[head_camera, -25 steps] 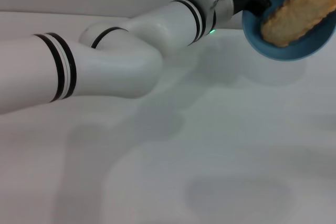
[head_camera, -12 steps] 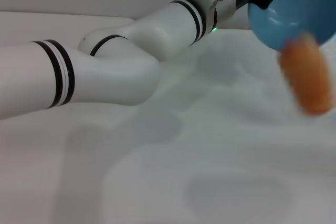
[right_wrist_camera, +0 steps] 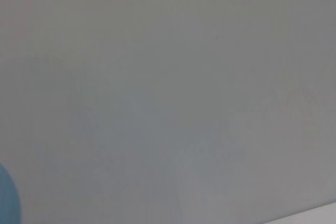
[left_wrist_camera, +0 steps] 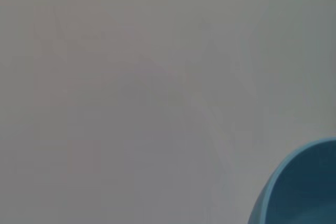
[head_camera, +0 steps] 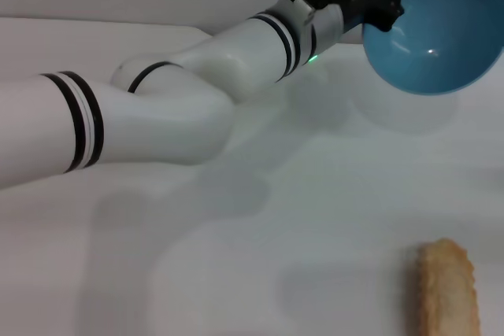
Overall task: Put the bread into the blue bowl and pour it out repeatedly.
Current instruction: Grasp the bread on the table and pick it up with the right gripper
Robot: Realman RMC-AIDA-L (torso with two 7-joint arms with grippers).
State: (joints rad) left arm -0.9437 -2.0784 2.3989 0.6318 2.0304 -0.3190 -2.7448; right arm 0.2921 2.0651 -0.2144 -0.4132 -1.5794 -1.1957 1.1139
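The left claw [head_camera: 383, 1] pinches the rim of the blue bowl [head_camera: 441, 29] and holds it raised over the far right part of the white desk [head_camera: 260, 273], tipped so its empty, glossy inside faces the head camera. The left arm reaches across from the left side. The bread [head_camera: 447, 293] lies flat on the desk near the front right corner, well apart from the bowl, lengthwise toward the front edge. The right claw is not visible, so its state cannot be told.
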